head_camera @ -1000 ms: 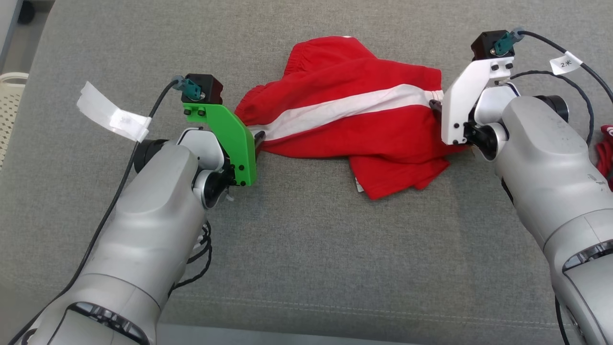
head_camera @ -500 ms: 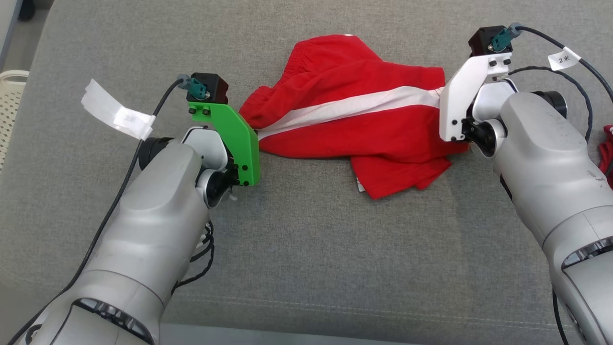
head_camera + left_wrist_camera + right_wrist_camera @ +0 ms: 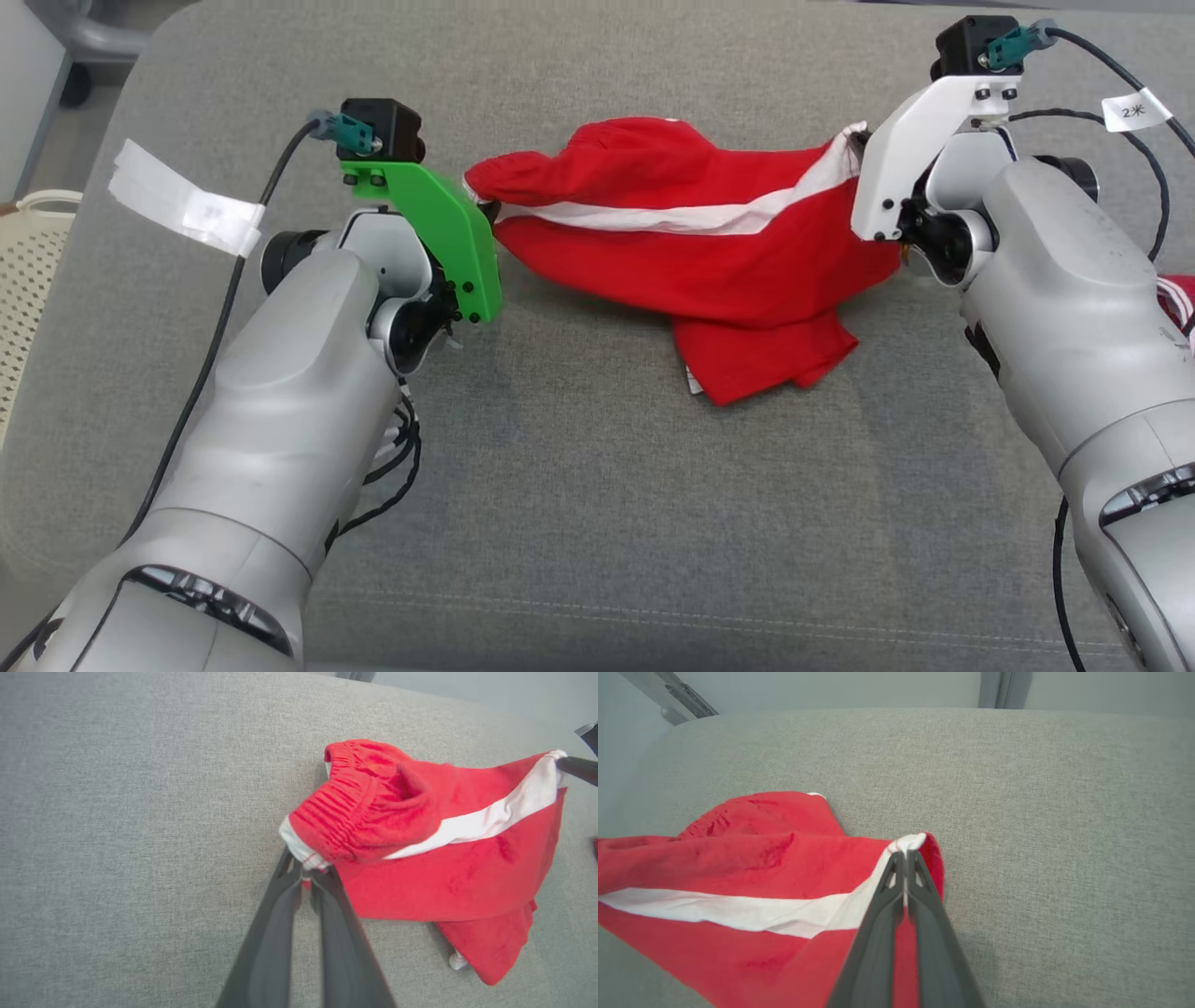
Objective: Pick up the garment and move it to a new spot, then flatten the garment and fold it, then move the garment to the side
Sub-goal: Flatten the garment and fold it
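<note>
You are picking up the garment [image 3: 709,271]: your left fingers [image 3: 273,933] are clenching its waistband end, your right fingers [image 3: 878,933] its striped hem, one leg lying on the grey cushion [image 3: 597,523]. Next, likely, you are needing an even, taut carry sideways.

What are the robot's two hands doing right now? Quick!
Left gripper: closed, pinching the waistband end of the red shorts.
Right gripper: closed, pinching the other end of the red shorts.
</note>
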Controlling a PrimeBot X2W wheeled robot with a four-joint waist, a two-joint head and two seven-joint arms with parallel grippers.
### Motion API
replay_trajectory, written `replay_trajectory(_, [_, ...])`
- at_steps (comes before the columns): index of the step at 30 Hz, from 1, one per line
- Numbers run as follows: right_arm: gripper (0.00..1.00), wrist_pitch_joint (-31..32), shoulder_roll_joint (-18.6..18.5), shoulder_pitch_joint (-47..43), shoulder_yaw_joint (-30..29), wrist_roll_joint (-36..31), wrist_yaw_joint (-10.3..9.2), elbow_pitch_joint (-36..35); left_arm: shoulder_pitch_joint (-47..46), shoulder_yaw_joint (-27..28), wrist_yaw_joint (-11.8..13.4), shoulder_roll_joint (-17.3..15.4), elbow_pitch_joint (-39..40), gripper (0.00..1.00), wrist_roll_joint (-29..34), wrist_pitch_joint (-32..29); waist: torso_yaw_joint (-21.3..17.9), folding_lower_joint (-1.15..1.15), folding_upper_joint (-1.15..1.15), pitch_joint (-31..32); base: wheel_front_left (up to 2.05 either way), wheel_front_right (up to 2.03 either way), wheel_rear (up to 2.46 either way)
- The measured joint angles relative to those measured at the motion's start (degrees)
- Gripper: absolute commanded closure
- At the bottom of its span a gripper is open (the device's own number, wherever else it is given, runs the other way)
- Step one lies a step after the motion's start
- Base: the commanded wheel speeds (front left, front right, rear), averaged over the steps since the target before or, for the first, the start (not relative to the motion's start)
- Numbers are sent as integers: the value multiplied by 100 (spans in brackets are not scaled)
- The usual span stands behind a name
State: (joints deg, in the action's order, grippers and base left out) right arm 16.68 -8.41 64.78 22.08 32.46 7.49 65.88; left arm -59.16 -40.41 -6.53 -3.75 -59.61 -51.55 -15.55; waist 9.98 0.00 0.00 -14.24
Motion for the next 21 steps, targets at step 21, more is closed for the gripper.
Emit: replay_trajectory(21, [100,-983,-142,-404,4,939,0,-934,27,580,687,-119,286,100,-531,155,-546,0,0,1432,0,0,0])
